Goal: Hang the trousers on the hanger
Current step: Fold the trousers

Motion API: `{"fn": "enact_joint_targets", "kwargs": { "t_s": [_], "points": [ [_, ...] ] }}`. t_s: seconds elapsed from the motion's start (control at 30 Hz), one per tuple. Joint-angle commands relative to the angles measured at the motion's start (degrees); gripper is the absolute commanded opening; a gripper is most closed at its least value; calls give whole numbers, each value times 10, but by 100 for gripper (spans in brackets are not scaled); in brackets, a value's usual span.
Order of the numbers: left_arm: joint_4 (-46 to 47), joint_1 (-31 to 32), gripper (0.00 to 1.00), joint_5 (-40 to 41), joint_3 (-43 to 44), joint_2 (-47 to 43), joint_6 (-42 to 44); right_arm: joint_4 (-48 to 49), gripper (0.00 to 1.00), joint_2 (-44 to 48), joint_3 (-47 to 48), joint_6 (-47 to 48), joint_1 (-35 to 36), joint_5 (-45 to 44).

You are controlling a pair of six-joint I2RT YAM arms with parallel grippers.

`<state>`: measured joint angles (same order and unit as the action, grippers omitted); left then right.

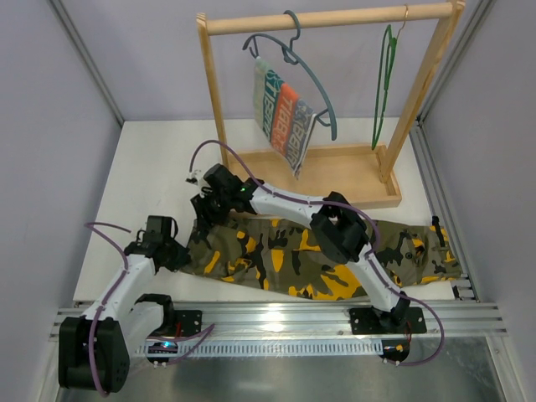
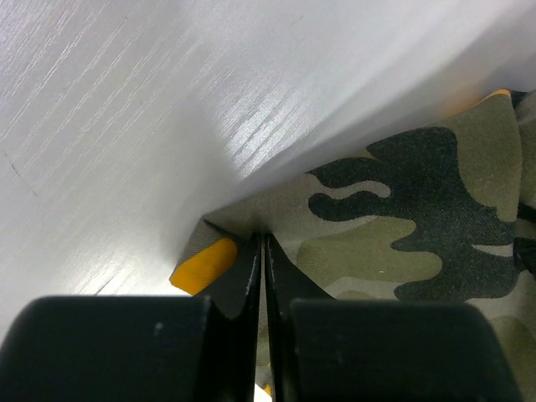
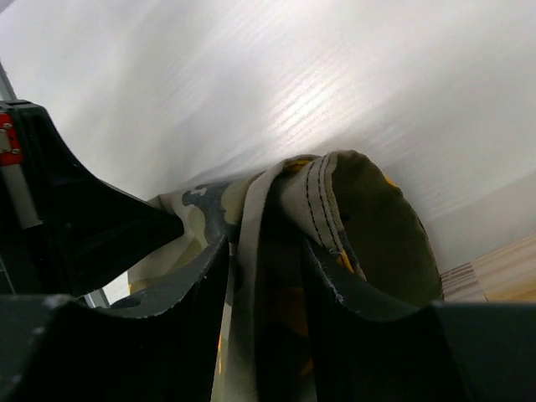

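Note:
The camouflage trousers (image 1: 280, 255) lie flat across the near part of the white table, running left to right. My left gripper (image 1: 177, 253) is at their left end, shut on the fabric edge; the left wrist view shows the jaws (image 2: 261, 244) pinching the cloth (image 2: 402, 218) beside an orange patch. My right gripper (image 1: 204, 213) reaches across to the far left corner of the trousers, its jaws (image 3: 264, 251) closing on a bunched, stitched fold (image 3: 368, 218). The green hanger (image 1: 383, 84) hangs on the right of the rack rail, apart from both grippers.
A wooden rack (image 1: 335, 18) stands at the back on a flat base (image 1: 335, 184). A blue-grey hanger (image 1: 314, 79) with a striped cloth (image 1: 283, 117) hangs on its left. Grey walls close both sides. A metal rail (image 1: 285, 314) runs along the near edge.

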<state>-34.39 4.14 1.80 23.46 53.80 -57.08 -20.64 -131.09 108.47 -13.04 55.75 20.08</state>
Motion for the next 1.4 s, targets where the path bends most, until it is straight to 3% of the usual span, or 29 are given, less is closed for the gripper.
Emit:
{"fn": "enact_joint_targets", "kwargs": {
  "t_s": [0.0,0.2,0.43,0.83,1.33,1.37],
  "points": [
    [17,-1,1,-9,-10,-4,-9,3,42,1,31,11,1,-4],
    [19,-1,1,-9,-16,-4,-13,27,20,7,28,-8,1,3],
    [-2,-1,0,10,-20,-28,-31,84,4,31,-4,-64,-4,-35],
    [-26,1,0,29,-18,-27,-44,162,4,98,-96,-117,-14,-136],
    [-59,15,0,47,-18,-21,-73,184,4,108,-112,-158,-24,-154],
    [-59,15,0,48,-14,-23,-74,178,7,108,-105,-155,-24,-148]
  ]
}}
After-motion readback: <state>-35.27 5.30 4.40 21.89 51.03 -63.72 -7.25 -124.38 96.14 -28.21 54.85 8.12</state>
